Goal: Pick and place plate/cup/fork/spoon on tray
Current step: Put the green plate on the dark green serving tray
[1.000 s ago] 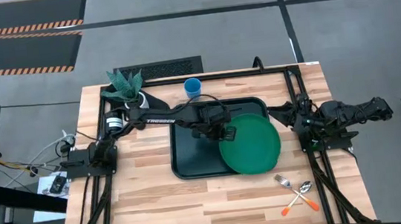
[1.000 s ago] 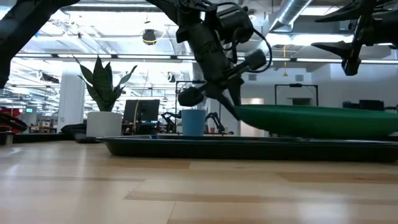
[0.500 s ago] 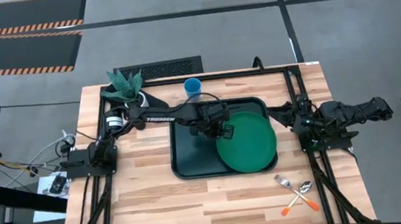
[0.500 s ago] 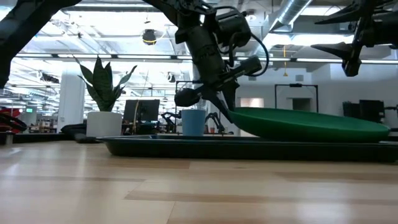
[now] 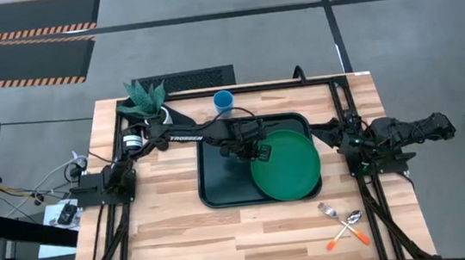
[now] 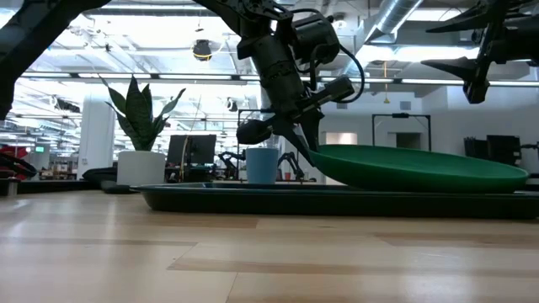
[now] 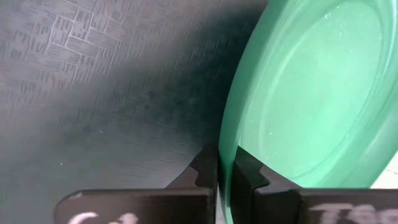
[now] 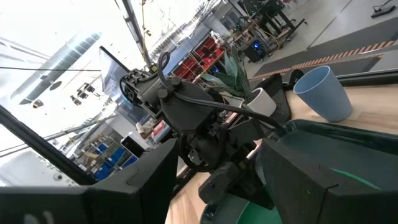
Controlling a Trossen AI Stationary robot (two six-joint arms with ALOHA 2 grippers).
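The green plate (image 5: 286,166) lies tilted on the right half of the dark tray (image 5: 221,183), and also shows in the low view (image 6: 421,168). My left gripper (image 5: 257,151) is shut on the plate's left rim. The light-blue cup (image 5: 223,101) stands on the table beyond the tray's far edge. The orange-handled fork (image 5: 335,212) and spoon (image 5: 352,220) lie crossed on the table near the tray's near right corner. My right gripper (image 8: 214,186) is open and empty, held high at the table's right side (image 5: 337,134). My left gripper pinches the plate's rim (image 7: 225,163) between its two fingers, at the plate's left edge, one finger on each face of the rim. The fingers slant down from above and from the table's left (image 6: 295,139). The held rim is raised; the opposite rim (image 6: 518,180) is down at the tray.
A white pot with a green plant (image 5: 148,104) stands at the table's far left (image 6: 139,167). The left arm (image 5: 181,138) reaches over the tray's far left corner. Bare wood (image 5: 183,239) lies along the table's near side.
My left gripper has hardly moved, still shut on the plate. The plate, held nearly level above the tray and overhanging its right lip, now tilts with its right rim lowered onto the tray.
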